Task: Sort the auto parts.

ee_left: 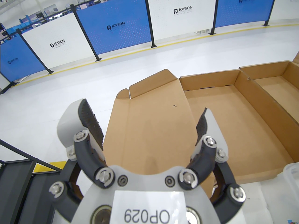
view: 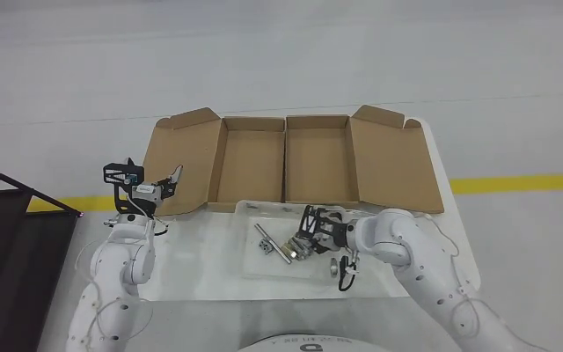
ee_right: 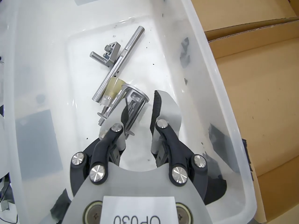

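Right hand (ee_right: 141, 102) sits low inside clear bin (ee_right: 198, 36), fingers part-open either side of slotted flanged part (ee_right: 136, 95) — not clamped on it, as far as I can tell. Part's long axis runs approx along the fingers, flange end twd bin's middle. Steel rod (ee_right: 123, 57) lies diagonal mid-bin, one end by that part, other twd bin's box-side wall; small block w/ pin (ee_right: 109, 53) just beside it. Left hand (ee_left: 144, 113) wide open, empty — outside bin, over cardboard box (ee_left: 149, 127) flap.
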{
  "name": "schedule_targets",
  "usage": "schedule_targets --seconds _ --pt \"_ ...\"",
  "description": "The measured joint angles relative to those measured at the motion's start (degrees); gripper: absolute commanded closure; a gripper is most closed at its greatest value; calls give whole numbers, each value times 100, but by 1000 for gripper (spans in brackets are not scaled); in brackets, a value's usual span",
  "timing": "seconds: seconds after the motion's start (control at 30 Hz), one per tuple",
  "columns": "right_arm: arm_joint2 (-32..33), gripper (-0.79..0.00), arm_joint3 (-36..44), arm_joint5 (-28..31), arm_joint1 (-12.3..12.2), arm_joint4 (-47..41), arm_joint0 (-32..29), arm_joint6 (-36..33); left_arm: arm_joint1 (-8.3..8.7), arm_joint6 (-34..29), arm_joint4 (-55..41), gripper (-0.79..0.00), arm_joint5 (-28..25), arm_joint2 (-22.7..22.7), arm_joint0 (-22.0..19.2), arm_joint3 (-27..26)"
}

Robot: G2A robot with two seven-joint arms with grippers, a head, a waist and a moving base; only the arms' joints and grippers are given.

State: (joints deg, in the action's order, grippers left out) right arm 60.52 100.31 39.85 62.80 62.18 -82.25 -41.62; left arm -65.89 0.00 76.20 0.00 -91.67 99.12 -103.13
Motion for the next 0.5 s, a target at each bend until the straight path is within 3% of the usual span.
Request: schedule_targets --seconds 0.3,0.5 --pt "-195 -785 -96 -80 -2 -133 183 -271 0 0 0 -785 0 0 0 0" --pt "-171 -785 -18 247 -44 -329 174 -80 0 0 0 -785 0 0 0 0"
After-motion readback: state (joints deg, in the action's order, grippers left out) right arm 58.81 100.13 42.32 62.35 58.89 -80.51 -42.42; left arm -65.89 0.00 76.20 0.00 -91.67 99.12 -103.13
